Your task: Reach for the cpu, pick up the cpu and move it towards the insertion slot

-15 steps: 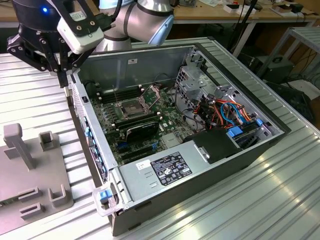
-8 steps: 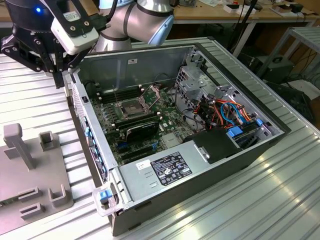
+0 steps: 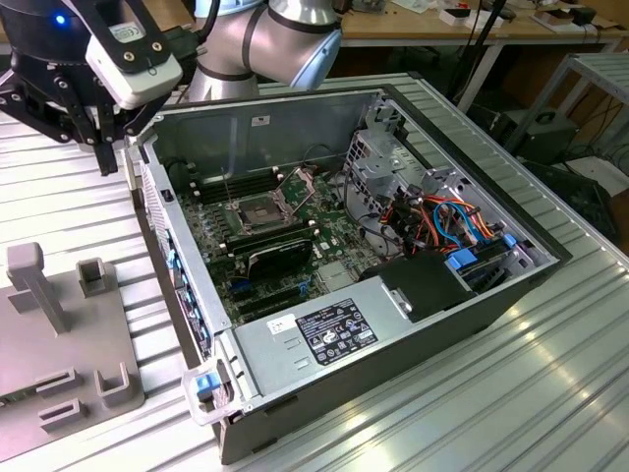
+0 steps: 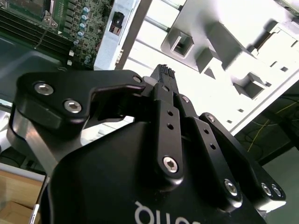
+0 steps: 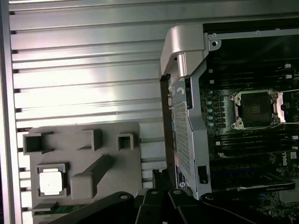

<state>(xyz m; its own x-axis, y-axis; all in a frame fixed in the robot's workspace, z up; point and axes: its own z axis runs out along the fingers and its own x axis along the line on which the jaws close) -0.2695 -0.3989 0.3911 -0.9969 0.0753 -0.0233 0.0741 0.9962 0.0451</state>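
hovering near an edge of the grey tray, the gripper has its fingers closed together on nothing. the cpu lies flat in a recess by the tray's corner; likely light, stiff, fragile, best pinched by opposite edges.

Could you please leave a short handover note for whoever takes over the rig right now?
Gripper: in the exterior view the gripper hangs outside the case, over the table at the exterior view's left. It does not hold the cpu.
Cpu: in the first wrist view the cpu lies flat in a recess of the grey fixture on the table, apart from the gripper.
Insertion slot: the insertion slot sits on the board inside the open case, its dark centre bare.
Done: nothing lifted yet.
Left: reaching, the pick, and the move to the slot.
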